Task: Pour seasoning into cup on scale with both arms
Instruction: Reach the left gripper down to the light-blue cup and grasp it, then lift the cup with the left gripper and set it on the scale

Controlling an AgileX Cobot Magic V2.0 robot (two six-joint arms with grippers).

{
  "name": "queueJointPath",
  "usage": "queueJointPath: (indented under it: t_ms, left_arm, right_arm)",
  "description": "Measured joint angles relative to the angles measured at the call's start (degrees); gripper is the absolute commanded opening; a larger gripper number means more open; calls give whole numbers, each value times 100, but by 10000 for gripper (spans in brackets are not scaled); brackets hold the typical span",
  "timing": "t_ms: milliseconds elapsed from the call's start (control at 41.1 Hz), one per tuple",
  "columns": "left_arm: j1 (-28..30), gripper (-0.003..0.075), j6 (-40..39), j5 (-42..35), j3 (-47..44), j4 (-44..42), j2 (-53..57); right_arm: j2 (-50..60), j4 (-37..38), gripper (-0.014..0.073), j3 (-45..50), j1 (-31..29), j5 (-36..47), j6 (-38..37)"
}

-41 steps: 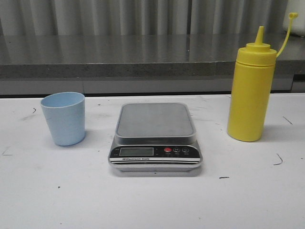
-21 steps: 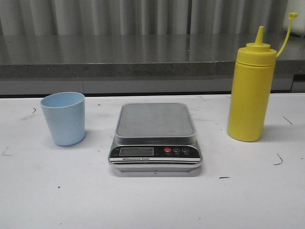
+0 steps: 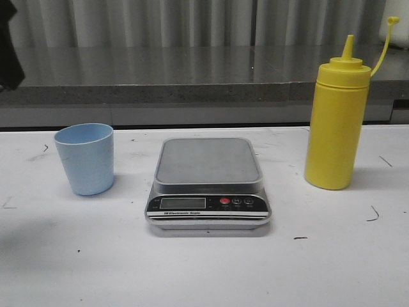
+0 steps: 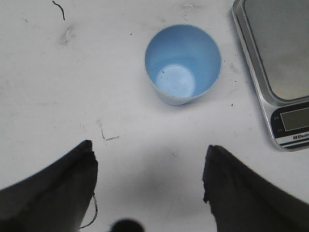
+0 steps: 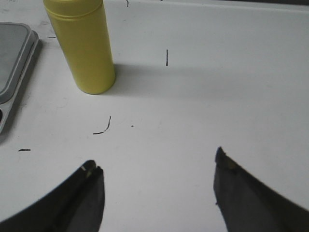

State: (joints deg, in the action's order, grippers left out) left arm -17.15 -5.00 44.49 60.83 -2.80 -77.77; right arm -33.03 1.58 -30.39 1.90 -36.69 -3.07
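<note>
From the front, the light blue cup (image 3: 85,158) stands on the white table (image 3: 204,268) left of the scale (image 3: 208,184), whose grey platform is bare. The yellow seasoning bottle (image 3: 337,121) stands upright to the right, apart from the scale. A dark piece of the left arm (image 3: 9,45) shows at the upper left corner.

In the left wrist view, the left gripper (image 4: 149,181) hangs with jaws wide, holding nothing, the cup (image 4: 183,64) beyond its fingers beside the scale (image 4: 275,67).

In the right wrist view, the right gripper (image 5: 159,186) is likewise spread wide, the bottle (image 5: 82,43) well beyond.
</note>
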Motion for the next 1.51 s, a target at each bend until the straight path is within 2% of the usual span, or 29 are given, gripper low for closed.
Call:
queueJointPath:
  t_ms: [292,584,706,852,974,1242,1509]
  left_arm:
    - [3,461,0,225,1047,10,-1537]
    - [3,452,4,-101,1415,-59,-2583]
    - [3,348,4,-319,1473,-80,-2844]
    - [3,133,4,-533,1487,-88,-2922]
    - [3,-11,4,-584,1523,-88,-2922]
    - [-2,-20,4,-409,1656,-77,-2922]
    - [-389,-20,14,187,2504,-90,-2535]
  right_arm:
    - [0,0,509,0,0,-9,0]
    - [0,0,509,0,0,-9,0]
    - [0,0,509,0,0,-9,0]
    - [0,0,509,0,0,-9,0]
    - [0,0,509,0,0,-9,0]
    - [0,0,509,0,0,-9,0]
    - [0,0,509,0,0,-9,0]
